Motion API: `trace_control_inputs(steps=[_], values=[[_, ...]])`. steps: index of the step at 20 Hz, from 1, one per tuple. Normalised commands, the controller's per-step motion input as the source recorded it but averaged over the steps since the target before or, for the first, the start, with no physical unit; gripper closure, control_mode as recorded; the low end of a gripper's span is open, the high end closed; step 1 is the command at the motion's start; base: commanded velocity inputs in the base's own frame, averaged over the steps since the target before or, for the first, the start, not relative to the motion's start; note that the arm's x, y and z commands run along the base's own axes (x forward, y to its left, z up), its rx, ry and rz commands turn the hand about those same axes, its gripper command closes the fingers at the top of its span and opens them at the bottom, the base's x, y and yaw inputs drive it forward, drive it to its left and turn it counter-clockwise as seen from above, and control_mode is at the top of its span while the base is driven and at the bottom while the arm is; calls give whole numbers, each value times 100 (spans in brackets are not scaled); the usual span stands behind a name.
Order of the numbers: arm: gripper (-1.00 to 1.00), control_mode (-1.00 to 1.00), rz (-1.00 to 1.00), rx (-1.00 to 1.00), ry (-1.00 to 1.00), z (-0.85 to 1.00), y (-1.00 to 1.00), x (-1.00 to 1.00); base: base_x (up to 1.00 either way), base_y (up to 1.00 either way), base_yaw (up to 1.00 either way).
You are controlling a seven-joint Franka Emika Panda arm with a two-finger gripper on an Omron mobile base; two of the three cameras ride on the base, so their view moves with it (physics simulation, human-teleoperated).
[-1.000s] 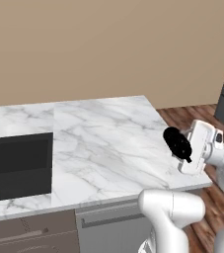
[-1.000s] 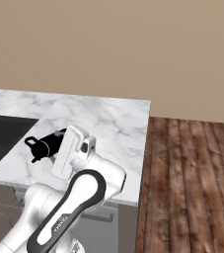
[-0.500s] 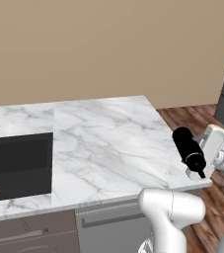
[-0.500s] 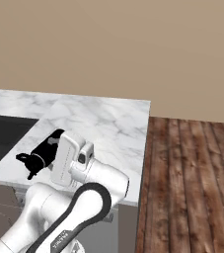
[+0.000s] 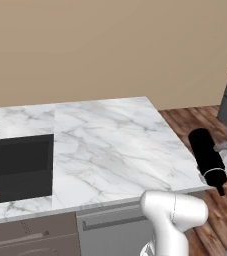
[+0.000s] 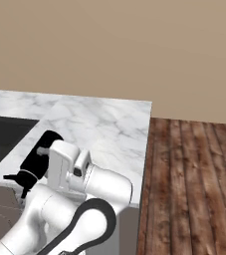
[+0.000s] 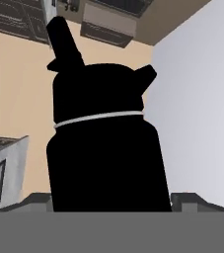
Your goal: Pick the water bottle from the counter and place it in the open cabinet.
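All-black water bottle (image 5: 207, 156) with a thin pale ring, clamped in the claw (image 6: 55, 167), now tipped sideways beyond the desk (image 5: 110, 145) edge.

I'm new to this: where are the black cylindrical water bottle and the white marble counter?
black cylindrical water bottle (image 5: 206, 154): left base view, mid-body.
white marble counter (image 5: 110, 145): left base view, bare top.

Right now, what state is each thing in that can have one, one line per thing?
Small all-black cylindrical water bottle: lifted off the counter, tipped sideways, roughly level, held past the counter's edge.
Two-finger tool: shut on the bottle.
White marble counter with grey veining: no longer bearing the bottle.
Dark recessed sink: set into the counter.
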Motion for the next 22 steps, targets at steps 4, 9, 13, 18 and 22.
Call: trace_control_inputs(steps=[4, 9, 13, 18, 22], values=[[100, -100, 0, 0, -8, 29, 0, -36, 0, 0, 0], [100, -100, 0, 0, 0, 22, 0, -5, 0, 0, 0], [100, -100, 0, 0, -2, 14, 0, -19, 0, 0, 0], [100, -100, 0, 0, -1, 2, 0, -13, 0, 0, 0], [100, -100, 0, 0, 0, 0, 0, 0, 0, 0, 0]])
